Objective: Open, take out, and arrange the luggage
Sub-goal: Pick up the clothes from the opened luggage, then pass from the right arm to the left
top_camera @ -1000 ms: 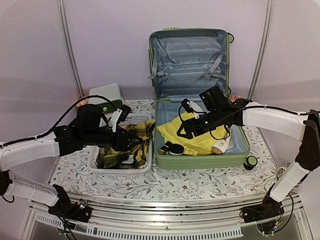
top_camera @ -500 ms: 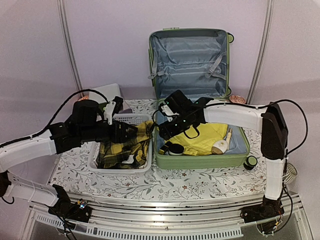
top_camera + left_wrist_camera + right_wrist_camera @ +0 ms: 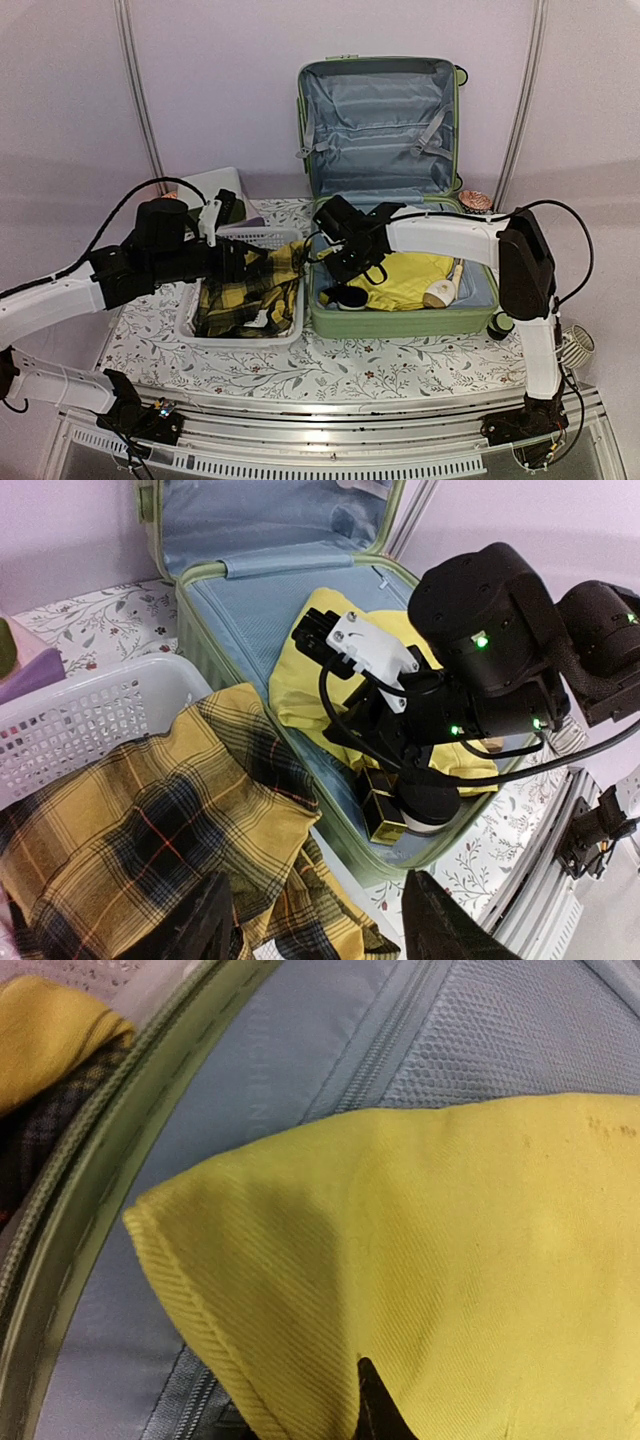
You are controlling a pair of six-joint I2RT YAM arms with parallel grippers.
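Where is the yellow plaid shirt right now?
In the top view, the plaid shirt lies in the white basket, left of the open luggage, draped over the rim between them.

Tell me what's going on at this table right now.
Two robot arms are unpacking the open luggage, whose lid stands upright. The right gripper is down in the near-left corner of its lower half, right against a yellow garment; whether it has closed on the cloth cannot be made out. The left gripper hovers open over a yellow-and-black plaid cloth lying in the white basket beside the case.
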